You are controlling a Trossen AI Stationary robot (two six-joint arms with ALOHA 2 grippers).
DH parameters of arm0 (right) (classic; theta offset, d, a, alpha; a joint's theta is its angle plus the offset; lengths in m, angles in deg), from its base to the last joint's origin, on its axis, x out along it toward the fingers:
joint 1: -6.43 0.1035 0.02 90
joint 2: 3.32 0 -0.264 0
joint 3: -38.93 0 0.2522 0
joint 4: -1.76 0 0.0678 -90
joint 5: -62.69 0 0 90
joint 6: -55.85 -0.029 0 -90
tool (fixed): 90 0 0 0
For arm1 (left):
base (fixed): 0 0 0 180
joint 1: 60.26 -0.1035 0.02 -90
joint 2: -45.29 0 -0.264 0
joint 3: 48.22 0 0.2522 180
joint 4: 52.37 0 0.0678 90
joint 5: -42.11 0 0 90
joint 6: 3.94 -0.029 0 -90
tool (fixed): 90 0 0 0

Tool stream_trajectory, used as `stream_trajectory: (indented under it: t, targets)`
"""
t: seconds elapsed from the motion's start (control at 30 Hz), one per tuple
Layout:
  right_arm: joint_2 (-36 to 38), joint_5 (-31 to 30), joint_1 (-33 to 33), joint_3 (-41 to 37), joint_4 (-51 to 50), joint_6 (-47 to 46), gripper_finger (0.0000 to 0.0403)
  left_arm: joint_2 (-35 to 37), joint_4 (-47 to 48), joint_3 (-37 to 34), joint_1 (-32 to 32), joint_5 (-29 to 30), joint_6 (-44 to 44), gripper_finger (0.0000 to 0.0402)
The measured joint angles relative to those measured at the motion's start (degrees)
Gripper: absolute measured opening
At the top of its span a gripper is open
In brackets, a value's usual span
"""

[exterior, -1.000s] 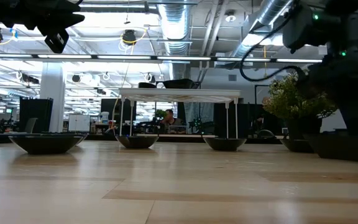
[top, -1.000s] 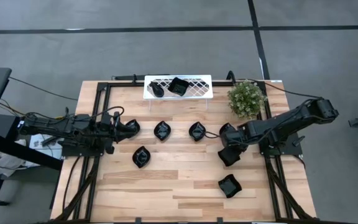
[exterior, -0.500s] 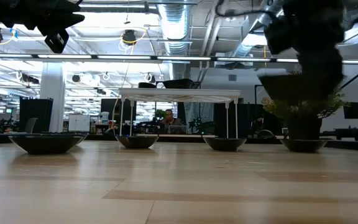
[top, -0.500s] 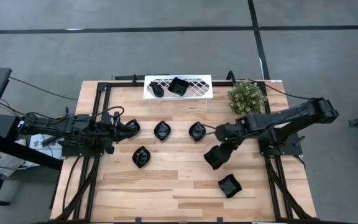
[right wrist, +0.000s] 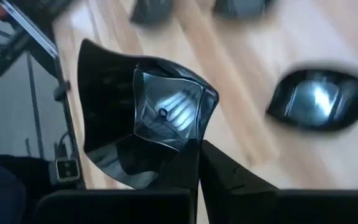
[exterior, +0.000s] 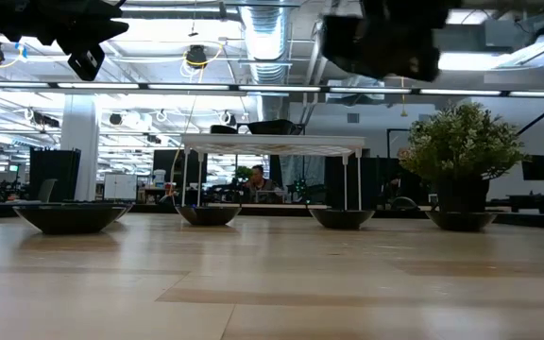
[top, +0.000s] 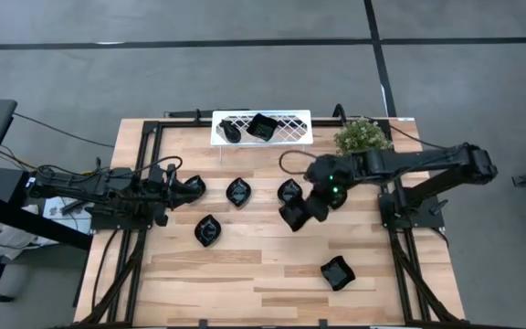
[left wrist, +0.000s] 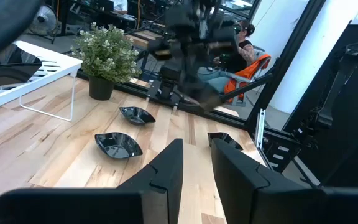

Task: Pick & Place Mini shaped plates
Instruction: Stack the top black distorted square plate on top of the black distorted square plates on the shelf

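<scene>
Even overhead light on the table (top: 245, 265), bright ceiling strip glare, motion-blurred right wrist view

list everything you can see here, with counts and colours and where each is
table: one, light wood, under both arms
rack: one, white lattice, far edge of the table
plant: one, green in a dark pot, right of the rack
plates on rack: two, black
plates on table: at least six, black; five show from above, another sits by the plant pot in the low view
held plate: one, black, lifted over mid table
people: at least two, seated beyond the table
left gripper: dark, open, empty, at the table's left edge
right gripper: dark, shut on the held plate
</scene>
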Motion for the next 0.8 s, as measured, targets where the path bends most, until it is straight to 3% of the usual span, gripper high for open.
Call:
stream_trajectory:
  t: [0.2,0.43,0.8]
  targets:
    - [0.0,-0.41,-6.82,2.93,5.12,13.45,0.0,0.0,-0.02,0.0,-0.02,0.0,0.0,0.0086]
    - [-2.66,0.06,-17.06,9.6,2.03,25.6,0.0,0.0,-0.04,0.0,-0.02,0.0,0.0,0.0086]
    - [-18.86,0.35,-29.02,30.56,-10.8,43.35,0.0,0.0,-0.42,0.0,0.0,0.02,0.0,0.0086]
